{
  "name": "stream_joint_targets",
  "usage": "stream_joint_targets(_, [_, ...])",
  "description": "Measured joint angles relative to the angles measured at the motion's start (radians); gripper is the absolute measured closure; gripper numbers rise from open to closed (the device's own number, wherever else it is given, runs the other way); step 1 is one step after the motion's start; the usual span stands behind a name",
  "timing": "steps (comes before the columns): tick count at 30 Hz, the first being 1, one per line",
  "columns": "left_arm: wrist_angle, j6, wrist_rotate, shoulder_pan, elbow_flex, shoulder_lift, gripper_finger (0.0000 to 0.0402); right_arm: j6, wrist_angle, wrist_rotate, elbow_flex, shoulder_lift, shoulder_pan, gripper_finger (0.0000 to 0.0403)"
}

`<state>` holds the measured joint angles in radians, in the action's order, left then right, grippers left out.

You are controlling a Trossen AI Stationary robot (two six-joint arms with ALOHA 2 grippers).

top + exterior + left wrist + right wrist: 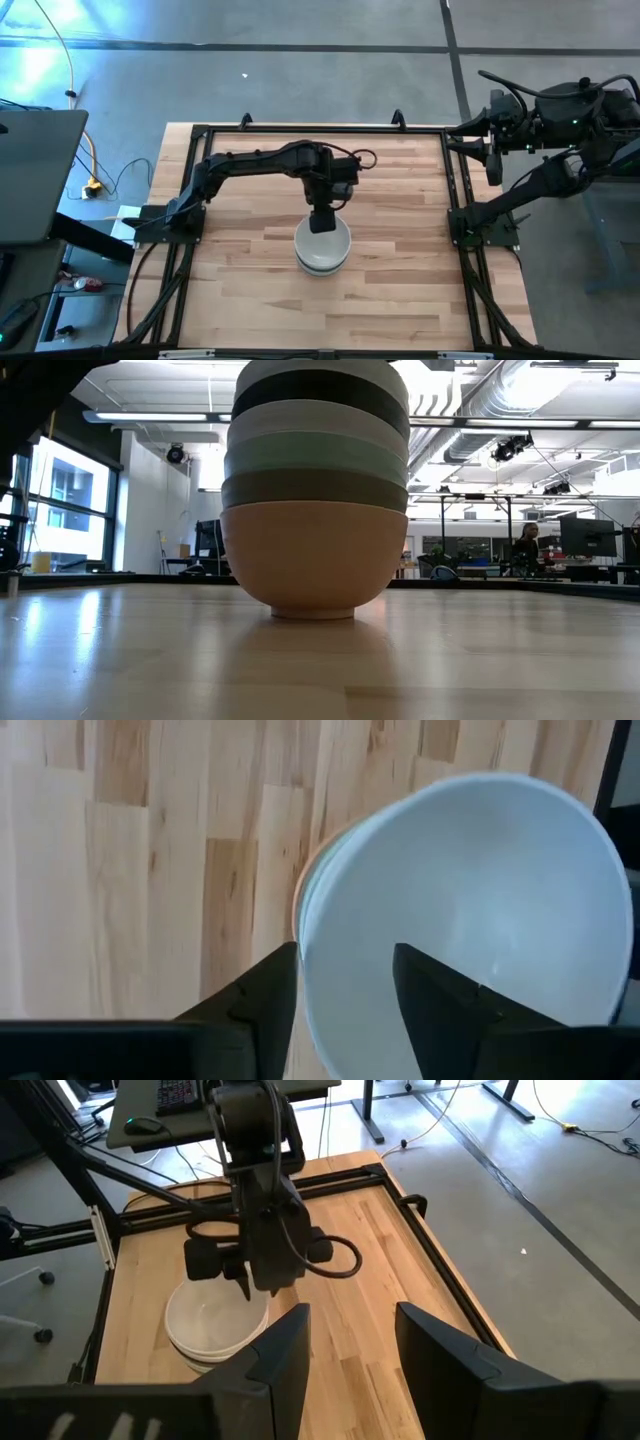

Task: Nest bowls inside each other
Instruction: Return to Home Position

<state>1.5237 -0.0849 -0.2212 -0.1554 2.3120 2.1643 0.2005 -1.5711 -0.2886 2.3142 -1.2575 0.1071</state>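
Observation:
The bowls stand nested in one stack point(322, 250) at the table's middle. In the low view the peach-orange bowl point(314, 560) rests on the wood by its foot. Above it are the grey-taupe point(314, 490), mint point(314, 458), white point(314, 422), black point(320, 395) and another white bowl point(320, 368); the stack's top is cut off. My left gripper point(345, 955) is open and points down over the top white bowl point(480, 890), one finger inside its rim and one outside. My right gripper point(352, 1312) is open and waits beyond the table's right edge point(492, 160). My left gripper straddles the top white bowl's rim point(305, 930) on its far side, coming from above. One finger point(440, 1000) is inside the bowl and the other point(265, 995) outside. I cannot tell whether either finger touches the rim.
A black frame point(450, 180) runs around the wooden table. Bare wood point(240, 290) lies on all sides of the stack. A desk point(35, 170) and cables sit off the table's left. Desks and a seated person point(525, 545) are far behind.

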Motion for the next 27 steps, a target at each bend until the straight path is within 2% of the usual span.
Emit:
stream_joint_targets(5, [0.046,0.008,0.02,0.024,0.036,-0.012,0.0249,0.0,0.0,0.0,0.0,0.0,0.0,0.0261])
stream_joint_targets(12, [0.041,0.063,0.046,0.056,0.035,-0.143,0.0247,-0.045,0.0,0.016,0.0,0.004,0.0,0.0261])
stream_joint_targets(18, [-0.037,0.101,0.174,0.069,0.035,-0.334,0.0247,-0.106,0.002,0.031,0.0,0.029,0.0,0.0261])
stream_joint_targets(24, [-0.299,0.216,0.345,0.111,0.035,-0.519,0.0247,-0.187,0.06,0.031,0.0,0.061,0.0,0.0261])
stream_joint_targets(27, [-0.357,0.258,0.417,0.12,0.035,-0.579,0.0247,-0.24,0.114,0.031,0.0,0.081,0.0,0.0261])
